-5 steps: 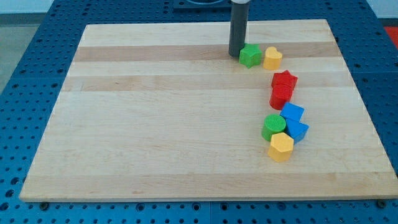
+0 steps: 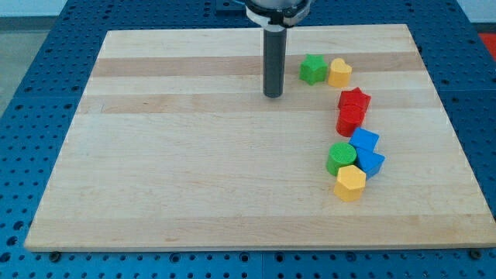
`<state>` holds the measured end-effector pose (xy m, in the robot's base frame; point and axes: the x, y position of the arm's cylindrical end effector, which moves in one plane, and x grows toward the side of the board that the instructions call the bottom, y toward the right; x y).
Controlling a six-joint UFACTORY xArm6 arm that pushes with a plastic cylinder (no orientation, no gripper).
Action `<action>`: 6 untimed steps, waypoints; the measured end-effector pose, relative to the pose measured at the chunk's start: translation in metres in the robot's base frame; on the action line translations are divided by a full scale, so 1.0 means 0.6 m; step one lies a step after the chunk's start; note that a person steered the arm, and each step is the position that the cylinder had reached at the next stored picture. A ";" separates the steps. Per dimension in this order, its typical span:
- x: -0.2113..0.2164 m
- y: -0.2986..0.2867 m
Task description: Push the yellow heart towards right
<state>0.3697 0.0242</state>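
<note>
The yellow heart point(image 2: 339, 72) lies near the view's top right on the wooden board point(image 2: 194, 155). A green star point(image 2: 312, 69) touches its left side. My tip point(image 2: 273, 94) rests on the board to the left of and a little below the green star, clearly apart from it and from the heart.
A red star point(image 2: 355, 100) and a red block point(image 2: 350, 120) sit below the heart. Further down is a cluster: two blue blocks point(image 2: 365, 142) point(image 2: 371, 163), a green cylinder point(image 2: 340, 157) and a yellow hexagon point(image 2: 350, 183). The board's right edge point(image 2: 446, 116) is near.
My tip has moved away from the green star, left and toward the view's bottom. The blocks have not moved.
</note>
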 end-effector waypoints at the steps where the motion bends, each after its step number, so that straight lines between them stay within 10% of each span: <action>1: -0.003 0.008; 6: -0.073 0.204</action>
